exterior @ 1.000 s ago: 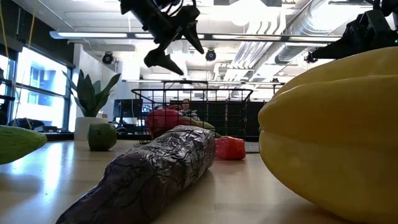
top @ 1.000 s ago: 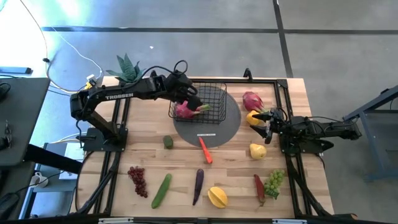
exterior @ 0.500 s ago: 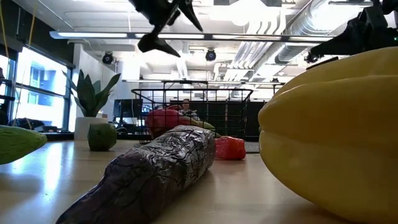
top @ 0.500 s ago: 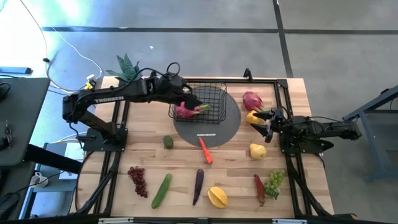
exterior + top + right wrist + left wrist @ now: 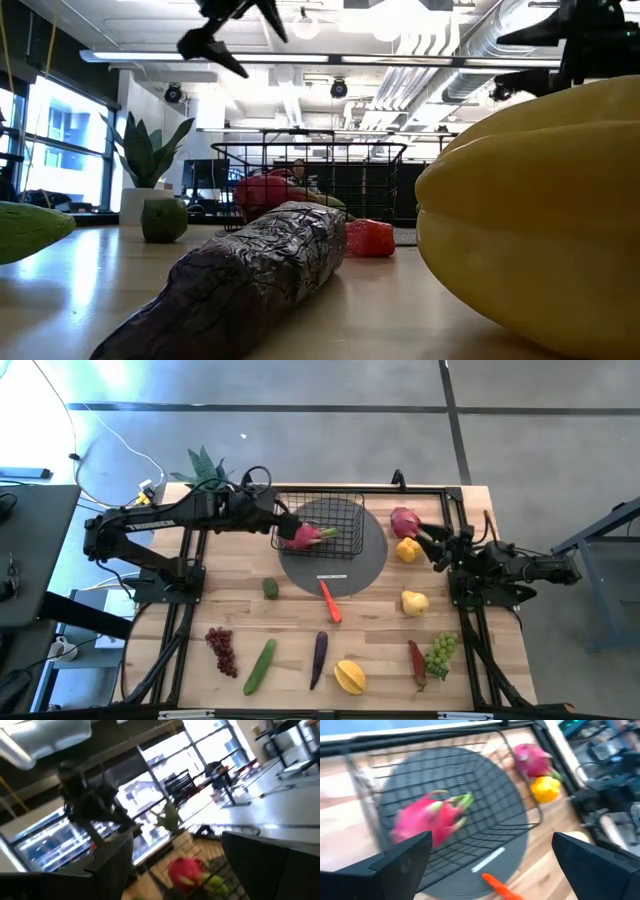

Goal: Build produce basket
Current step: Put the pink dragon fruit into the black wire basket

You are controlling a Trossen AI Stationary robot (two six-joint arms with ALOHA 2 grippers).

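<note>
Since a second ago the left gripper (image 5: 283, 520) has drawn back from above the basket (image 5: 340, 510) toward its own base, and it now hangs just outside the basket's near wall with its jaws spread wide and nothing between them. That empty, released state fits a drop already made: one pink dragon fruit (image 5: 303, 536) lies inside the basket, just ahead of the fingertips. Its long axis runs across the basket floor, with the green leafy tip pointing away from the left gripper toward the far wall, as the left wrist view also shows. The basket itself sits on the grey round mat (image 5: 372, 550), probably so that both arms can reach it.

Further right, the right gripper (image 5: 428, 540) has lifted and turned up to point about level, well above the second dragon fruit (image 5: 404, 520), with the yellow piece (image 5: 407, 550) on the table well below its fingers. Its jaws stand partly apart and hold nothing as it draws back.
</note>
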